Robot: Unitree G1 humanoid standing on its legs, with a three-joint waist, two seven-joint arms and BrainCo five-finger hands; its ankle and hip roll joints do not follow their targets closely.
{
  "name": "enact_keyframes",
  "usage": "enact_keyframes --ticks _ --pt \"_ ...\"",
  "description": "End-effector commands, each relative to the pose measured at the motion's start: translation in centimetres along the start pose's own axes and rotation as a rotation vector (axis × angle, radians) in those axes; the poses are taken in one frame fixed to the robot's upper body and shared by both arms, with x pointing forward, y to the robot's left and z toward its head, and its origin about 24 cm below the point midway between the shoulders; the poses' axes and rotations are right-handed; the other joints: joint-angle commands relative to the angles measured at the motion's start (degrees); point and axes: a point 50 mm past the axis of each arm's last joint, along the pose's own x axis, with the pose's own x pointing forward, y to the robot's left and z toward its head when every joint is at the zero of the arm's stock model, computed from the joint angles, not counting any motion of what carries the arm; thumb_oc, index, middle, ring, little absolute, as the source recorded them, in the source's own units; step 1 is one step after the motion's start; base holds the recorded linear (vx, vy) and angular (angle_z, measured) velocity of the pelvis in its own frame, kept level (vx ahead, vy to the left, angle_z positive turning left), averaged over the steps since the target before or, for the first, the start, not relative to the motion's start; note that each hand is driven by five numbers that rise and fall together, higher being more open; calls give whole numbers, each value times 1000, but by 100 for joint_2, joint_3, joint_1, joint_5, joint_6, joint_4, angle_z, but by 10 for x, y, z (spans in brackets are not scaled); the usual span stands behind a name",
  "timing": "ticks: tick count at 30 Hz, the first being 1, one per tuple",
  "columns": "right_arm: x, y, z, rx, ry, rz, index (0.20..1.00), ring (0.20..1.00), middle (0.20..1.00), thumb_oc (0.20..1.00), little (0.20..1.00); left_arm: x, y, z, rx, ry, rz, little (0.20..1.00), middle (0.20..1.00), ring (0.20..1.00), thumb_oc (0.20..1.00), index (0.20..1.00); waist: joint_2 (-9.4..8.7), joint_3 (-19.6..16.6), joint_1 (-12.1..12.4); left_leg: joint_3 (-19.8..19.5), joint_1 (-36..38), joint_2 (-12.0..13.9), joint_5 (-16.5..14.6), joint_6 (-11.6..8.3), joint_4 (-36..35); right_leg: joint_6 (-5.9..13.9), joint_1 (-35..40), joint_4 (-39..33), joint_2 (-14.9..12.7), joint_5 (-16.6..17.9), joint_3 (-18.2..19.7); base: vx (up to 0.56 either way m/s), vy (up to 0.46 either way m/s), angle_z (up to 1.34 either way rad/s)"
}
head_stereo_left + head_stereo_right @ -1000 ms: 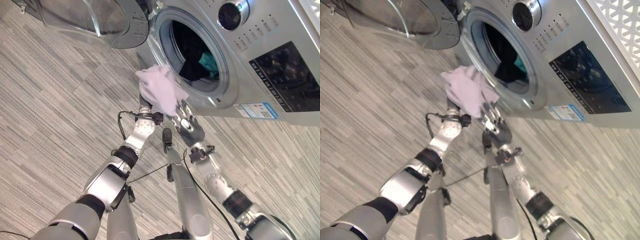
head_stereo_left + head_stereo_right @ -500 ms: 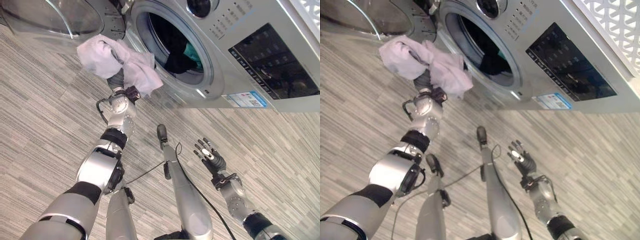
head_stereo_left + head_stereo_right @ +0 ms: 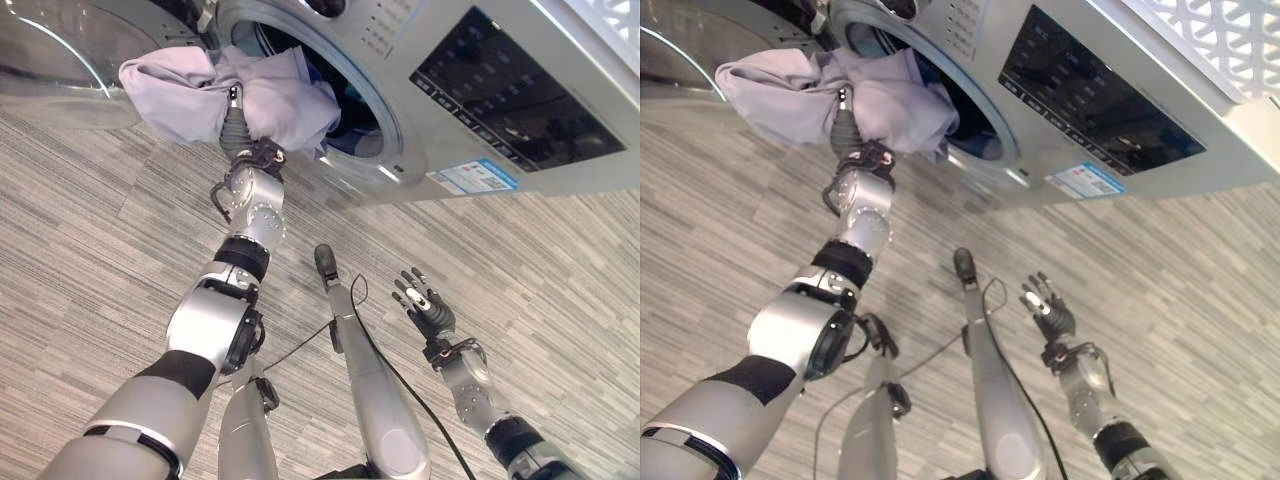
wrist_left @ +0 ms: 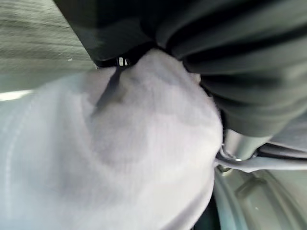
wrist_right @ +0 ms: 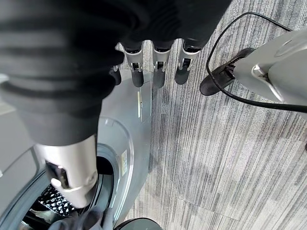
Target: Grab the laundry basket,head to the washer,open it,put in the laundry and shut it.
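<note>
One pale lilac garment [image 3: 210,95] is bunched over the left hand [image 3: 234,118] at the rim of the washer [image 3: 420,110] opening; finger state cannot be told under cloth. Right hand [image 3: 423,306] hangs over the floor [image 3: 560,270], fingers spread, empty.

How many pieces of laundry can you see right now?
2, possibly more. A pale garment hangs over the left robot hand at the mouth of the washer. Dark laundry lies inside the drum; how many pieces make it up, or lie hidden behind, cannot be told.
</note>
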Motion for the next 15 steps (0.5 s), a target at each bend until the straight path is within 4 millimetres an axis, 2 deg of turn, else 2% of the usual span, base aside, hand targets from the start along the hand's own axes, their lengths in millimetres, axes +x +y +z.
enact_keyframes --ticks 1,4,7,8,10,12,13,14,15 --pt "-10 -4 -5 -10 13 -5 1000 1000 1000 1000 1000 7 -27 30 -106 -127 -68 200 200 200 200 200 339 -11 -219 -373 828 397 -857 -385 32 642 -309 666 -51 -810 255 108 29 -7" --pt "-12 -3 -4 -8 13 8 1000 1000 1000 1000 1000 6 -31 30 -151 -127 -69 200 200 200 200 200 399 -3 -292 -279 912 385 -866 -378 32 639 -371 750 4 -852 339 62 -8 -16" --pt "-9 1 5 -13 -15 36 1000 1000 1000 1000 1000 15 -30 55 -183 -187 -42 200 200 200 200 200 420 -5 -434 -130 977 412 -894 -385 32 659 -473 801 113 -892 459 63 -14 -15" --pt "-9 1 5 -13 -15 36 1000 1000 1000 1000 1000 15 -30 56 -183 -187 -42 200 200 200 200 200 419 -4 -433 -127 978 411 -895 -385 32 659 -476 803 114 -893 462 70 -29 -17" --pt "-10 1 12 -18 -39 47 1000 1000 1000 1000 1000 23 -26 79 -195 -236 -20 200 200 200 200 200 415 -4 -549 -3 1001 471 -906 -396 32 671 -634 891 217 -924 518 79 -30 -26" --pt "-12 0 16 -16 -58 43 1000 1000 1000 1000 1000 26 -21 93 -200 -266 0 200 200 200 200 200 431 -12 -608 64 1027 507 -906 -400 32 679 -692 917 271 -943 543 65 -25 -26" --pt "-12 0 16 -17 -57 44 1000 1000 1000 1000 1000 26 -21 94 -201 -266 0 200 200 200 200 200 433 -12 -608 73 1028 509 -908 -402 32 678 -698 921 278 -944 548 67 -43 -25" --pt "-13 1 21 -16 -75 53 1000 1000 1000 1000 1000 30 -12 106 -196 -283 36 200 200 200 200 200 447 -31 -652 142 1059 564 -879 -420 32 678 -753 945 354 -969 580 57 -43 -22" --pt "-14 1 23 -14 -82 49 1000 1000 1000 1000 1000 32 -8 110 -177 -283 54 200 200 200 200 200 458 -36 -667 155 1073 586 -862 -426 32 670 -776 965 382 -981 590 77 -61 -22"
